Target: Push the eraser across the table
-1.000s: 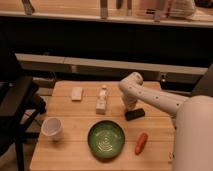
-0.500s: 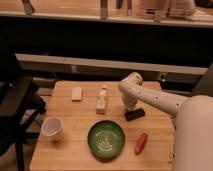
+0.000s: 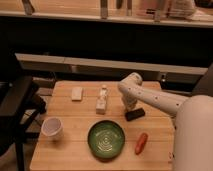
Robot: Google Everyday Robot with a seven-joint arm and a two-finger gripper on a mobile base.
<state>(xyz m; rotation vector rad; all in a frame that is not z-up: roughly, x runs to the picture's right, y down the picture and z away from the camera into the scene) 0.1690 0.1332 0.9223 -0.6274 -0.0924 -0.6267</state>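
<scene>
Eraser lies on the table, right of centre, long axis running left-right with a slight tilt. Gripper sits just behind its left end, touching or nearly so. A push probably goes forward or sideways from there.

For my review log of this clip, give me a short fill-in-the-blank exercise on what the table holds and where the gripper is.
1. The gripper is just above the black ____ on the table.
2. The bowl is ____ in colour.
3. Right of the bowl lies an orange ____.
4. The white cup stands ____ of the bowl.

Missing words: eraser; green; carrot; left
</scene>
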